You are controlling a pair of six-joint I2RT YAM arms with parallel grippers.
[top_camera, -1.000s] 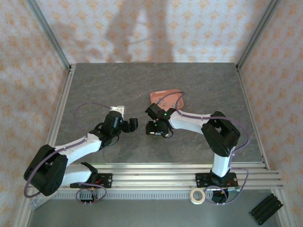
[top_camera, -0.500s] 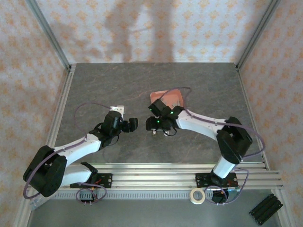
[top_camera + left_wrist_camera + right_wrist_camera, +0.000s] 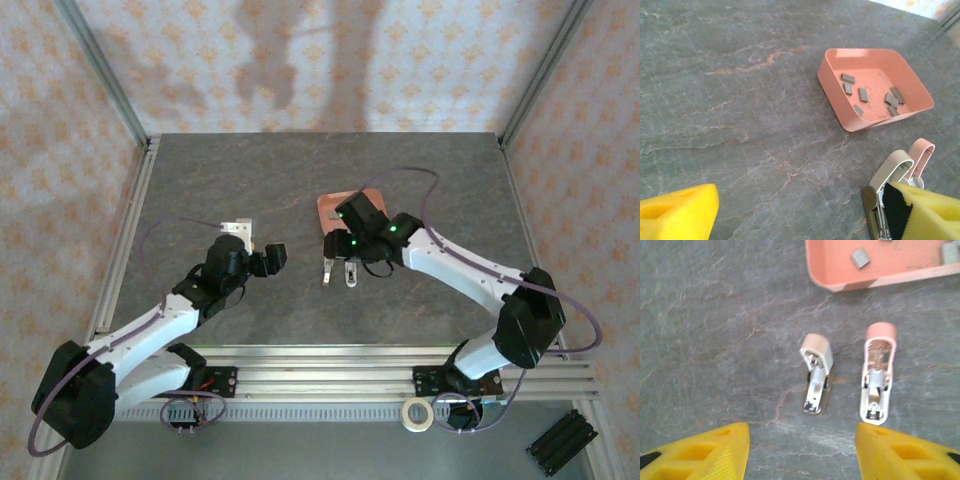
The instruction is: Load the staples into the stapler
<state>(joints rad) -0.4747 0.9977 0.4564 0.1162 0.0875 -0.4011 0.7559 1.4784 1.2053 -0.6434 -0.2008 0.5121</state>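
Two staplers lie on the grey tabletop (image 3: 220, 180) just near of the pink tray (image 3: 840, 107), roughly mid-tabletop, between the two arms. They show as two slim pieces side by side, a beige-capped stapler (image 3: 816, 371) on the left and a pink-capped stapler (image 3: 878, 375) on the right. Both capped ends point far, toward the tray, and the metal insides face up. The two are not joined.

Right pincer (image 3: 802, 440) is wide, nothing between its yellow fingers (image 3: 705, 450). In the right wrist view the beige-capped stapler sits ahead of the gap and the pink-capped one ahead of the right-hand finger, both apart from the fingers. No contact. The tray corner is just beyond the capped ends.

Left pincer (image 3: 800, 200) is wide too, holding nothing. In the top view it sits left of the staplers, apart from it, with bare tabletop between. In the left wrist view the staplers are at lower right, with their near ends partly hidden behind the pincer's right-hand finger. The tray is further off, up and to the right.

Staples (image 3: 863, 94) are several small grey strips lying loose on the tray floor, scattered, a few bunched toward one end. None are on the staplers or in either pincer.
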